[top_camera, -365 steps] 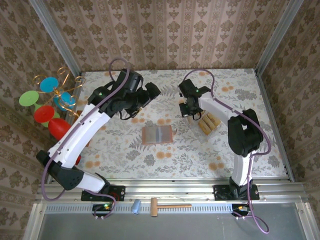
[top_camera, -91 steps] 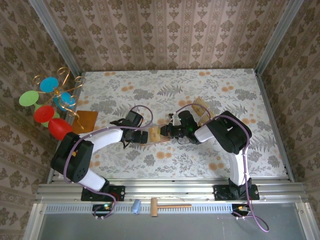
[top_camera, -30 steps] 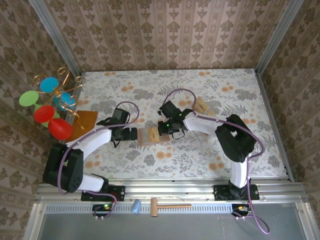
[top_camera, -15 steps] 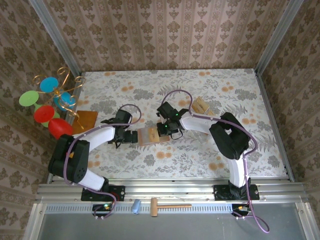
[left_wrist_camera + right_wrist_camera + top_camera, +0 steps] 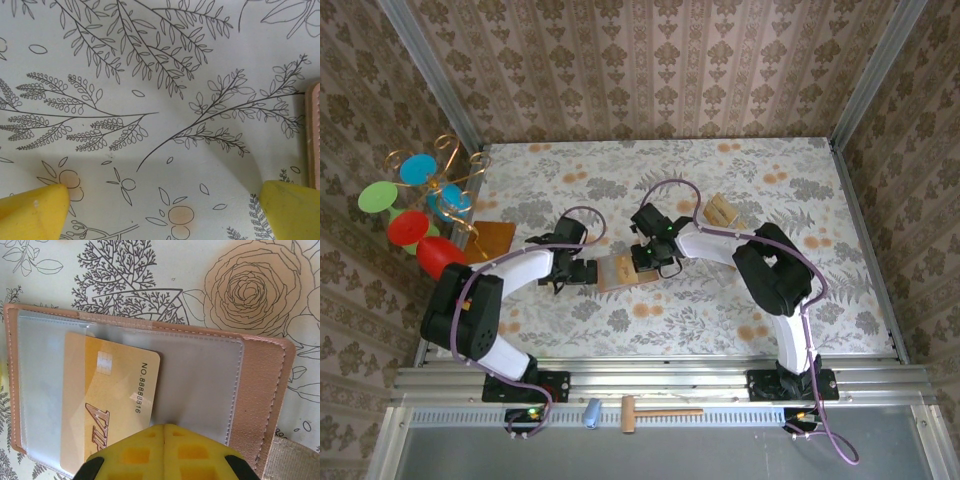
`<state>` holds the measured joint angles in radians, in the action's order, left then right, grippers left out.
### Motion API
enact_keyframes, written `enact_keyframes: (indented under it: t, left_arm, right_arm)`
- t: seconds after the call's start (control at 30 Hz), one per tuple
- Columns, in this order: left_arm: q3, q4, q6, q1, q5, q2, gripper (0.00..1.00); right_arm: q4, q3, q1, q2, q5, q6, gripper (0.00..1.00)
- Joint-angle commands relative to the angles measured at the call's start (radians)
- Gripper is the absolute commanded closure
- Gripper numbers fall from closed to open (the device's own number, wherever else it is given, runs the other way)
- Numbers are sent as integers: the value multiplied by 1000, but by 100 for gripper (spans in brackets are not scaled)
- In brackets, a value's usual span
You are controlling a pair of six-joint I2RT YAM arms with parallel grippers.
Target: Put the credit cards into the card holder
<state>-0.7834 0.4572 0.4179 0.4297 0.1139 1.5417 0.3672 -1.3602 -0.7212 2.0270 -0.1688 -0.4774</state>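
The table [image 5: 757, 324] carries the work at mid-frame in the top view. Both arms reach inward to the same spot, the left from the left of the frame and the right from the right.

The card holder [image 5: 615, 272] lies open and flat between the two grippers. The left gripper [image 5: 582, 272] sits just beside its left edge, jaws spread wide with nothing between them. In the left wrist view only bare cloth lies between the yellow fingertips [image 5: 30, 210], with the holder's edge at the right border of the frame.

The right gripper [image 5: 648, 265] stands over the holder's right part, jaws pressed together and gripping nothing.

The spare cards [image 5: 723, 210] lie in a small stack to the upper right of the holder, well apart from it and nearer the right arm.

In the right wrist view, one card [image 5: 107, 405] lies on the holder's left half, in the area of the clear pocket. Whether it sits fully under the film cannot be told. Its long axis runs up and down the frame. The closed tips sit at lower centre, at the card's lower right edge, so the card lies up and to the left of them.

Judgement: the right arm is placed to seat this card, and the left to steady the holder.
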Motion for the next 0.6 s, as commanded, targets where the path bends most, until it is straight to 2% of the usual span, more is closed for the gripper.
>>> enact_keyframes:
  t: [0.0,0.57]
  left_arm:
    - [-13,-34,0,16,-2,42,0]
    - [-17,-49,6,20,-8,60,0]
  right_arm:
    - [8,-26,-10,21,-18,-10,100]
    - [-12,-71,-33,57,-55,-41,100]
